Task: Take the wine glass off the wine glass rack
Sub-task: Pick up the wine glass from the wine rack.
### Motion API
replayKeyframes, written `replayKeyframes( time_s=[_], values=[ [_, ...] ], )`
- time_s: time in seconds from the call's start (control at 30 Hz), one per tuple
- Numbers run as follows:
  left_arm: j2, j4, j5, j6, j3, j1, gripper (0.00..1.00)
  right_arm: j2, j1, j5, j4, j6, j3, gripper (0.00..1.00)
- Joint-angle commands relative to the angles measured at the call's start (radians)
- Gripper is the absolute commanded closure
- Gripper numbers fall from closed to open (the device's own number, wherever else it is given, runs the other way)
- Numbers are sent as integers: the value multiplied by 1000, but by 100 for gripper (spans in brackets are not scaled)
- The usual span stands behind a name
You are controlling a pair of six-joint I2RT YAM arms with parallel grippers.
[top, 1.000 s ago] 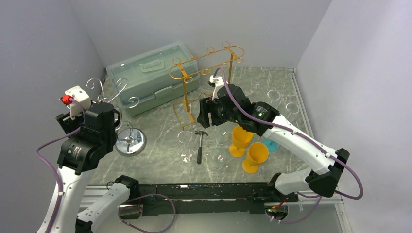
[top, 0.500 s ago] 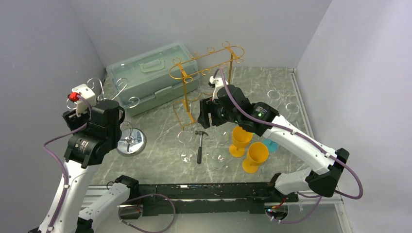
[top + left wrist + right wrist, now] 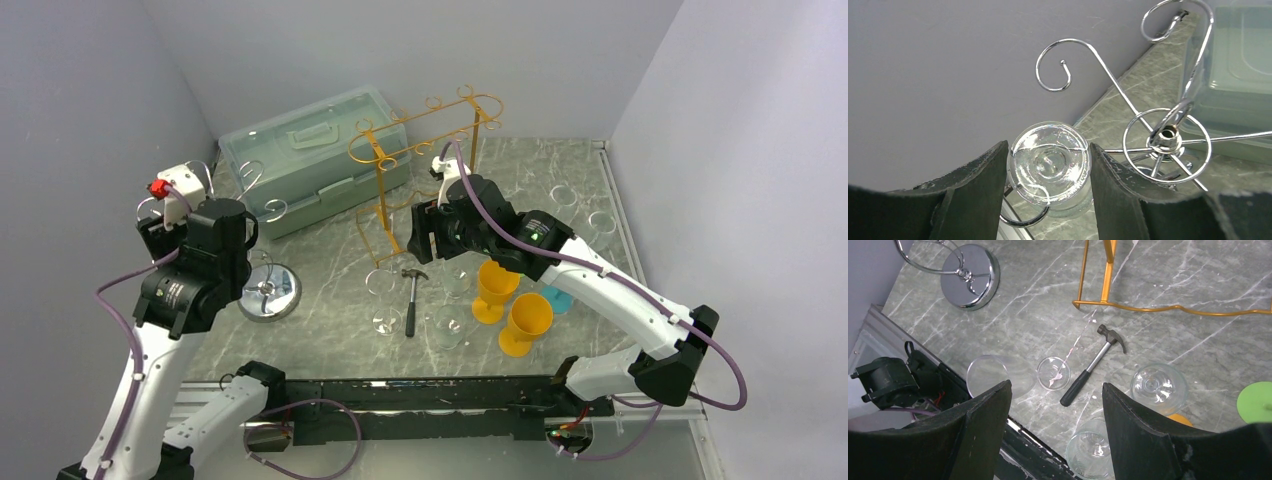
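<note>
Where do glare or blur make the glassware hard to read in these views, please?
Left wrist: the wine glass is sharp, with glints on the chrome rack; top external: the clear glasses nearly vanish against the marble; right wrist: even light, near claw fingers dark.

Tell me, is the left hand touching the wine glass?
Touching. The left wrist view shows both fingers of the left hand against the wine glass, no gap.
</note>
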Motion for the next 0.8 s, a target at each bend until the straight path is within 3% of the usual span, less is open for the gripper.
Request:
replayKeyframes(
  time_s=[0.0,0.47,0.77],
  values=[
    [-9,23,45,25,72,5,55,-19,5,20,1,-12,7,31],
    [12,-166,217,-33,195,5,54,3,7,19,3,-7,31,31],
    [24,-201,325,-13,236,4,54,12,7,37,2,-3,38,31]
  ],
)
